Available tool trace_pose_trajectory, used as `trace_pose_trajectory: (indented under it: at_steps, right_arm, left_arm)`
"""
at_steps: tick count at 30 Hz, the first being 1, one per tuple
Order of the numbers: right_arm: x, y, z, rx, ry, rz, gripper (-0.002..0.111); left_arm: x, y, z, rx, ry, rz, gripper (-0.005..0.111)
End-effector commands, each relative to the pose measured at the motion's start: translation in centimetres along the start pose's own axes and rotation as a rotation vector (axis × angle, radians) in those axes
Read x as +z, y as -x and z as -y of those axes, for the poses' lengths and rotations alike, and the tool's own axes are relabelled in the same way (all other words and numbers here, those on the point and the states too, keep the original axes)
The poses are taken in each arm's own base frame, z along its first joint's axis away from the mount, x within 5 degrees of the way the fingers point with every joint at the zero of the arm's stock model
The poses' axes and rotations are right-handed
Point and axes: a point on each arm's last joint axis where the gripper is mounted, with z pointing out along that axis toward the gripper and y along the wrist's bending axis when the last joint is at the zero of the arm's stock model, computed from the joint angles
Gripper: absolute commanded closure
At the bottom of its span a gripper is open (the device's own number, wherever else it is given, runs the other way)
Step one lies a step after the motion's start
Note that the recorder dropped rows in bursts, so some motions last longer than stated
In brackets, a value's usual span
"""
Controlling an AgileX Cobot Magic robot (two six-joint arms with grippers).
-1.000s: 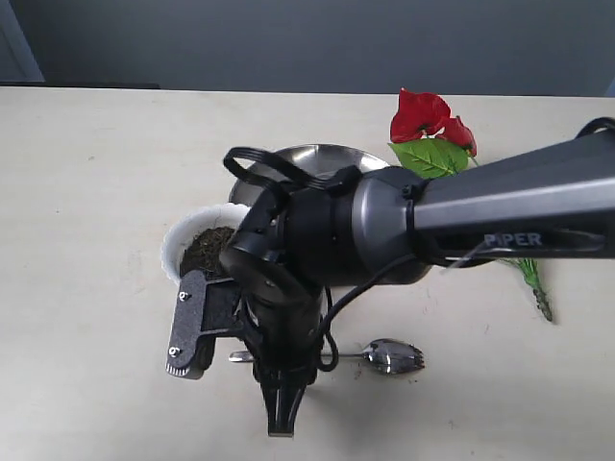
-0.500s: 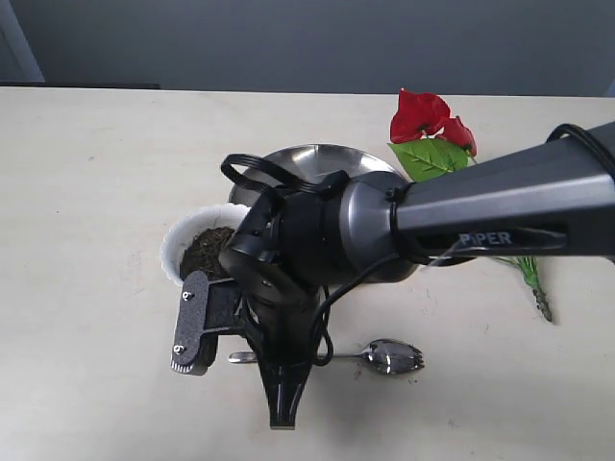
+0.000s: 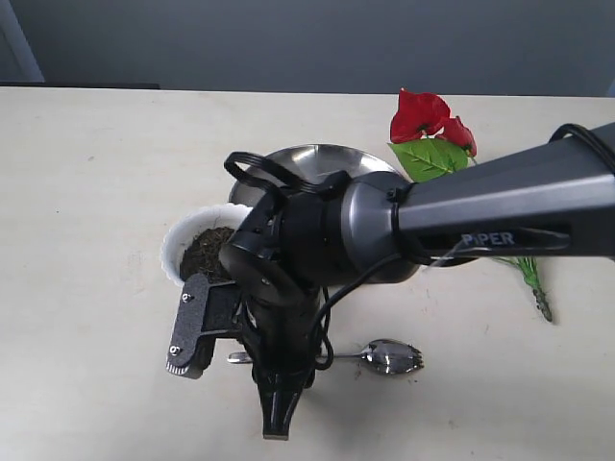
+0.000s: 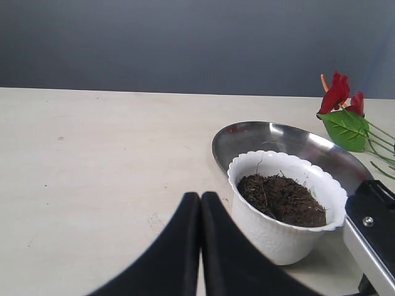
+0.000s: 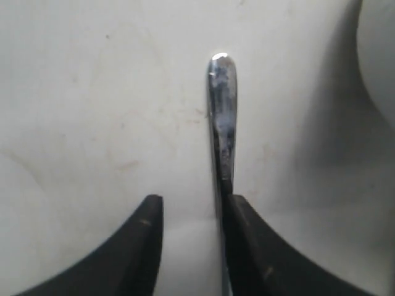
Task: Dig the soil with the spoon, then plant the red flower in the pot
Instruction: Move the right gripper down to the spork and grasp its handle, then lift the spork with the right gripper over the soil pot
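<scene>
Pale beige table (image 3: 86,173) under a plain grey wall (image 3: 288,38), and white PIPER lettering (image 3: 500,239) reads clear on the dark arm (image 3: 519,202). Right tool (image 5: 192,213) sits low over the table with its jaws apart, the spoon (image 5: 221,123) handle lying between them against one finger, while the left tool (image 4: 200,198) is pinched closed on nothing. Soil (image 4: 281,198) fills the white pot (image 4: 271,240) right beside the steel plate (image 4: 259,135), red flower (image 3: 423,115) lying on the table just past the plate
</scene>
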Motion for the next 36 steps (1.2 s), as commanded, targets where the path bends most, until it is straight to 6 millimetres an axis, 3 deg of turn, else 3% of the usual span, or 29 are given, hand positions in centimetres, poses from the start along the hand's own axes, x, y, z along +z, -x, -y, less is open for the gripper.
trace_pose_trajectory:
  at_steps: [1,10,16,18,22,36]
  right_arm:
    - [0.8,0.5,-0.3,0.026,0.012,0.054,0.080]
    - [1.6,0.8,-0.4,0.049,0.024,0.074,0.079]
    - [4.3,0.1,-0.9,0.050,0.084,-0.032,0.080]
    - [5.1,-0.1,-1.1,0.048,0.101,-0.066,0.087]
    - [5.0,-0.2,-1.1,0.066,0.098,-0.068,0.104]
    - [2.9,-0.1,-0.8,0.056,0.073,-0.041,0.109]
  left_arm:
    - [0.0,0.0,0.1,-0.001,-0.009,0.005,0.106]
    - [0.0,0.0,0.1,-0.001,-0.009,0.005,0.106]
    - [0.0,0.0,0.1,-0.001,-0.009,0.005,0.106]
    - [0.0,0.0,0.1,-0.001,-0.009,0.005,0.106]
    - [0.0,0.0,0.1,-0.001,-0.009,0.005,0.106]
    - [0.0,0.0,0.1,-0.001,-0.009,0.005,0.106]
